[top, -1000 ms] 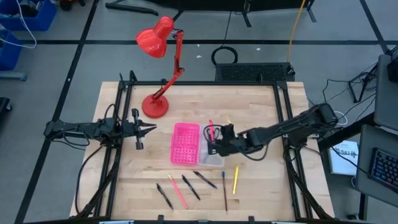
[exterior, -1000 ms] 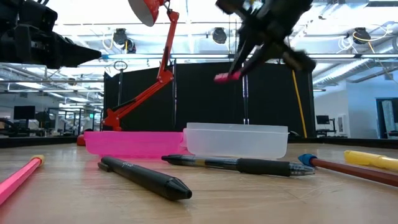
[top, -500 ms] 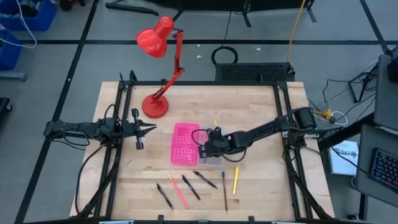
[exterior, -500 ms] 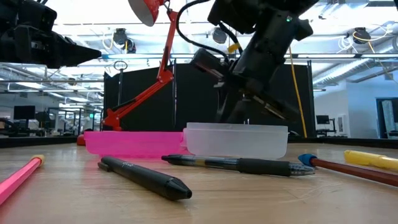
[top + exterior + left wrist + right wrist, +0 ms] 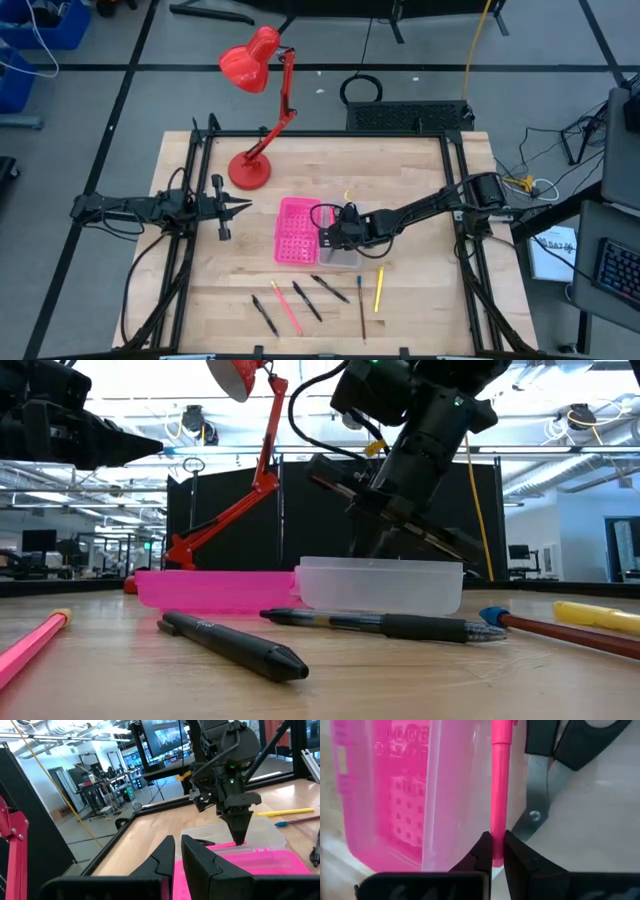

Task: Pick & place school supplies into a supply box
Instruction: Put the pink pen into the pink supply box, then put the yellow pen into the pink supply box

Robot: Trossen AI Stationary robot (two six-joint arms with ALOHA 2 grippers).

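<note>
Overhead, right gripper hangs over the clear tray of the box at mid-table; left gripper waits well to the left. Six pens lie nearer, still loose.

At table level, the tray wall hides the right fingertips.

From the left wrist, those fingers dip into the tray; left jaws sit almost closed, empty.

Through the right wrist, fingers clench a pink pen near one end, beside scissors already inside. Thin, stiff, light, probably slick; a pinch mid-shaft looks safest. Its far end is cut off.
</note>
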